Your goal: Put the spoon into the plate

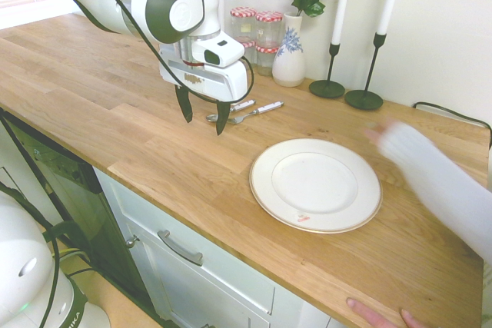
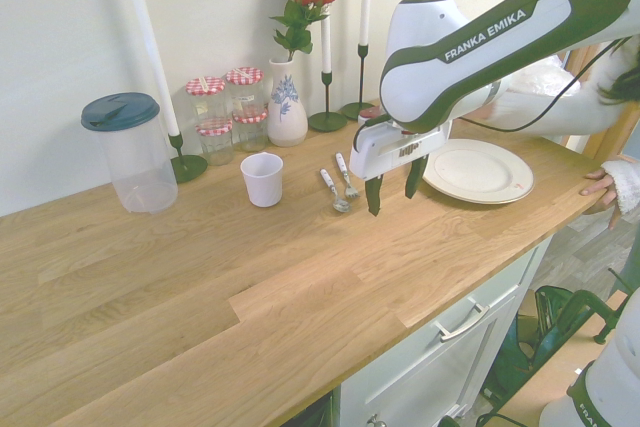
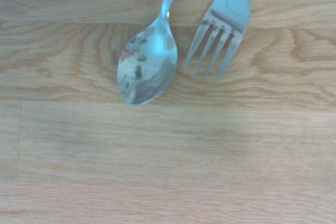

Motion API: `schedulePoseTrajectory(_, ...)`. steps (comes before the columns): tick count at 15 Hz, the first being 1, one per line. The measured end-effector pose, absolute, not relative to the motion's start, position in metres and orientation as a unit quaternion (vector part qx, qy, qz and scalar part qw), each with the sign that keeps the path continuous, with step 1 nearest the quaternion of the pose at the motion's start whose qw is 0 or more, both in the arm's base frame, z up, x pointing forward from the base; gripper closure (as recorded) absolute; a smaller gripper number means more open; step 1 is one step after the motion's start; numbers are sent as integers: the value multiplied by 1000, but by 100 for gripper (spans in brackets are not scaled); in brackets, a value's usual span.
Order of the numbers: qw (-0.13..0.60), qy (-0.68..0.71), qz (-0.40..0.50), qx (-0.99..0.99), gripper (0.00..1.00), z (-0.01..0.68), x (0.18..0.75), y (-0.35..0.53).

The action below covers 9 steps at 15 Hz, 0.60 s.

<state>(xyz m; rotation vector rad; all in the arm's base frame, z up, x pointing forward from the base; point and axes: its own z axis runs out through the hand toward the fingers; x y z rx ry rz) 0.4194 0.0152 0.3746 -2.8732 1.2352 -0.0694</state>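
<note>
Countertop wood lies beneath the spoon and the fork, side by side.

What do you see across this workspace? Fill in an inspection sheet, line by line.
Surface: wooden worktop, light grain; spills, nothing seen.
Spoon: on the wood beside the fork, not in the plate.
Plate: white, thin rim line, red mark near its edge, no food seen.
Clutter: white cup, lidded plastic jug, checked-lid jars, flower vase, candle holders.
Claw: open above the worktop, holding nothing.
Surroundings: a person's hand near the plate, another at the worktop's edge; pale wall behind.
</note>
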Motion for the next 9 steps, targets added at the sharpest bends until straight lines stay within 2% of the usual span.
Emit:
schedulePoseTrajectory(4,6,411,-26,-911,0,396,434,22)
schedulePoseTrajectory(9,-26,450,-27,-892,0,420,520,50)
